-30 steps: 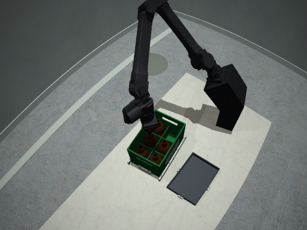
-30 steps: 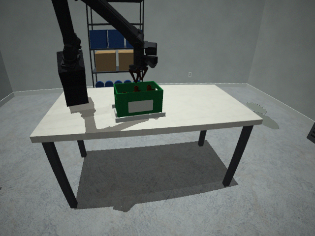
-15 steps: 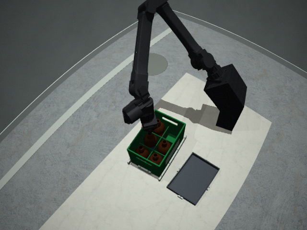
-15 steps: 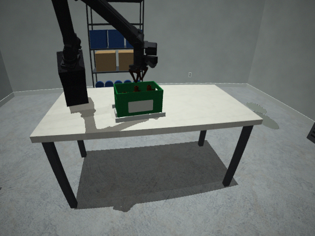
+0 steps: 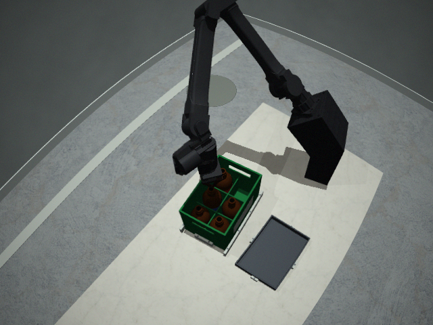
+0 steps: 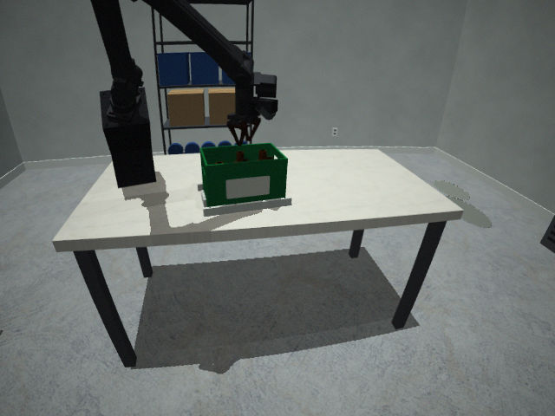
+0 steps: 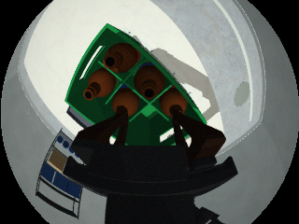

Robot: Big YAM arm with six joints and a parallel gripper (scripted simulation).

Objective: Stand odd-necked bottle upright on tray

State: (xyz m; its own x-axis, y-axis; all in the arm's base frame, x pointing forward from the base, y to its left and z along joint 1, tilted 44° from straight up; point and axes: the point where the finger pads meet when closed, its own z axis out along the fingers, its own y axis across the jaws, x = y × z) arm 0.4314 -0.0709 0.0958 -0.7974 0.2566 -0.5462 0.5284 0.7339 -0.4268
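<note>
The green crate (image 5: 189,222) (image 6: 215,188) (image 7: 77,89) stands on the table with five brown bottles upright in its compartments. One compartment, on the side towards the robot base, holds no bottle. My gripper (image 6: 244,141) (image 7: 149,113) is open with nothing between its fingertips, above the crate. In the wrist view its fingertips appear over the necks of two bottles, the left one (image 7: 126,102) and the right one (image 7: 173,102). Which neck differs in thickness I cannot tell. The dark grey tray (image 5: 272,252) lies beside the crate and bears nothing. The top view hides the fingertips.
Low pale rails (image 5: 203,240) (image 6: 246,207) run along the crate's foot. Small brackets sit at the tray's edges. The robot's black base (image 5: 318,139) (image 6: 129,147) stands at one end of the table (image 6: 349,192). The crate walls rise around the bottles.
</note>
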